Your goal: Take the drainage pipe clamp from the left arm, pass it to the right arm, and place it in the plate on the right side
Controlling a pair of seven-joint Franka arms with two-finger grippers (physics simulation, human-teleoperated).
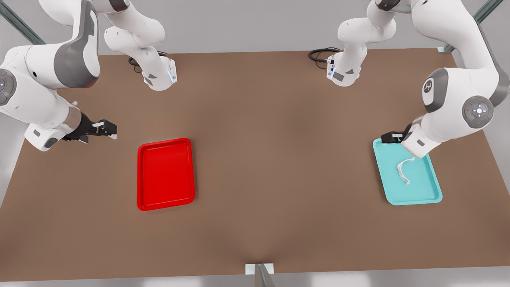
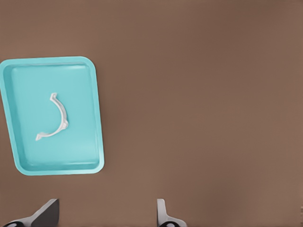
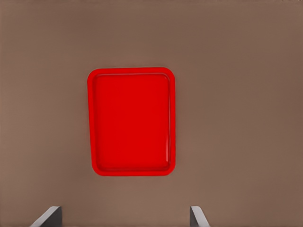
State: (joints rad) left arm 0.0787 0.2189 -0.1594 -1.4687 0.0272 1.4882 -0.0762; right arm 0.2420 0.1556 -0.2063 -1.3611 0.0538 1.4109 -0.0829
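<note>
The drainage pipe clamp [image 1: 404,171] lies flat inside a teal tray [image 1: 422,195] at the front view's right. My left gripper [image 1: 391,137] hovers beside that tray's far corner, jaws spread and empty. My right gripper [image 1: 104,129] hangs near the red plate [image 1: 165,204] at the front view's left, jaws seemingly spread too, though I see little of them.

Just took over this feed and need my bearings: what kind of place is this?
Probably a simulated lab bench rather than a kitchen or workshop: a bare brown table with two arms mounted at its far edge, a red plate, and a teal tray holding the drainage pipe clamp.
</note>
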